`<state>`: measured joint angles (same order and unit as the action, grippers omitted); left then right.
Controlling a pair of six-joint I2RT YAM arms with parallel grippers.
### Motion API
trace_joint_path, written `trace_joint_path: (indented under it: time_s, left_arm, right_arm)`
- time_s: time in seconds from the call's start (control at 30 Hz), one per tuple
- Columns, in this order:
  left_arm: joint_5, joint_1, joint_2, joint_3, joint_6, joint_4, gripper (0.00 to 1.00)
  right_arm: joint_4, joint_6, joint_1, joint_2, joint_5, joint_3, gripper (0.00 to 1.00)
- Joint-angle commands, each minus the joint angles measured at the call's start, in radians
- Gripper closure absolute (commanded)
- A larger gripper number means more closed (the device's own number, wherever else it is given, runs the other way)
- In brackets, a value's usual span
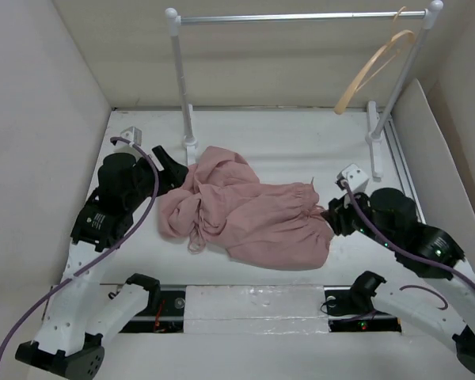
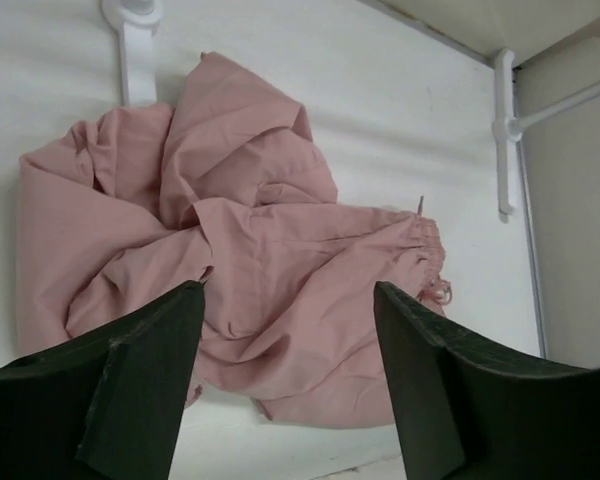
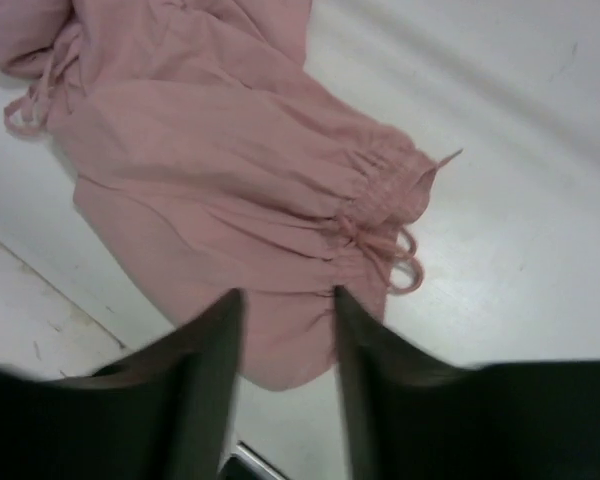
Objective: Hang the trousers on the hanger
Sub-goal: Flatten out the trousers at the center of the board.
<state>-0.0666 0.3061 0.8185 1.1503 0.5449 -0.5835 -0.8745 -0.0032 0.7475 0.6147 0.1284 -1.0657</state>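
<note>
The dusty-pink trousers (image 1: 245,210) lie crumpled in a heap on the white table, gathered waist and drawstring toward the right (image 3: 380,215). They also fill the left wrist view (image 2: 240,250). The tan wooden hanger (image 1: 376,67) hangs by its hook from the right end of the rail. My left gripper (image 1: 174,168) is open and empty at the heap's left edge; in its wrist view (image 2: 288,300) it hovers above the cloth. My right gripper (image 1: 330,214) is open and empty at the waist end, well above the fabric (image 3: 287,300).
A silver-and-white clothes rail (image 1: 301,16) stands at the back on two white posts (image 1: 182,87) with feet on the table. White walls close in left, back and right. A metal strip (image 1: 253,305) runs along the near edge between the arm bases.
</note>
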Motion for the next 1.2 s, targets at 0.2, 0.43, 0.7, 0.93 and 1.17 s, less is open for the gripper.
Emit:
trace_joint_path:
  time_s: [0.2,0.43,0.7,0.93,1.17]
  left_arm:
    - [0.230,-0.001,0.100,-0.116,0.027,-0.006,0.29]
    - [0.232,-0.061,0.220,-0.268,0.043,0.143,0.17]
    - [0.225,-0.061,0.516,-0.271,-0.002,0.232,0.16]
    - [0.229,-0.061,0.660,-0.279,0.012,0.317,0.56]
    - [0.251,-0.061,0.630,-0.212,0.035,0.271,1.00]
  right_arm:
    - [0.319,-0.023,-0.293,0.311,-0.154,0.124,0.11]
    - [0.615,-0.007,-0.555,0.576,-0.397,0.227,0.08]
    - [0.752,0.045,-0.629,0.827,-0.473,0.214,0.06]
    - [0.865,0.101,-0.663,0.948,-0.565,0.283,0.31]
    - [0.887,0.124,-0.692,0.903,-0.670,0.263,1.00]
